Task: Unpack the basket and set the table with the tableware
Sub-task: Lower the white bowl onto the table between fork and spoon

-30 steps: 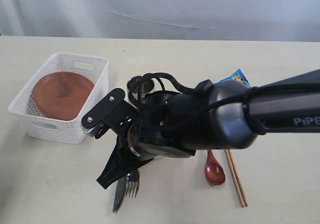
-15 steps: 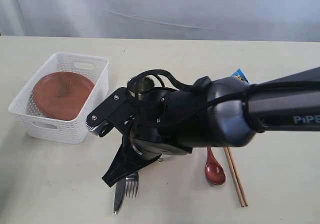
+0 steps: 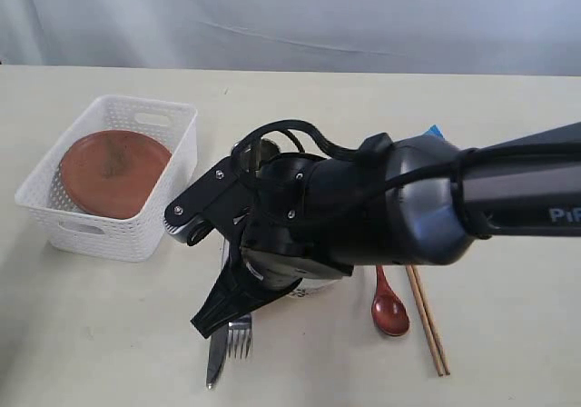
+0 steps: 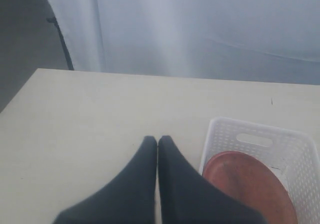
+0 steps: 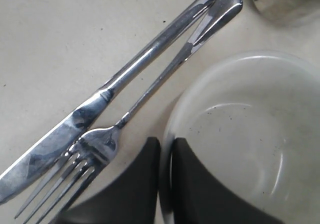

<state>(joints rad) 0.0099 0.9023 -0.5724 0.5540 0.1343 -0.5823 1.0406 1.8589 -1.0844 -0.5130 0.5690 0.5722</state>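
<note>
My right gripper point(image 5: 166, 143) is shut on the rim of the cream bowl point(image 5: 250, 134), one finger inside and one outside. Beside it on the table point(image 3: 109, 334) lie the steel knife point(image 5: 125, 79) and fork point(image 5: 150, 91), with the steel cup point(image 5: 285, 4) just beyond. In the exterior view the right arm hides most of the bowl; the knife point(image 3: 216, 352) and fork point(image 3: 241, 339) show below it. The white basket point(image 3: 145, 107) holds the reddish-brown plate point(image 3: 113, 171). My left gripper point(image 4: 157, 140) is shut and empty, above the table beside the basket point(image 4: 255, 129).
A dark red spoon point(image 3: 390, 312) and brown chopsticks point(image 3: 428, 325) lie to the right of the bowl. A blue chip bag point(image 3: 434, 134) peeks out behind the right arm. The cup point(image 3: 259, 153) stands behind the arm's cables.
My right arm has shifted a little to the right, carrying the bowl with it. The left gripper and the basket have not visibly moved.
</note>
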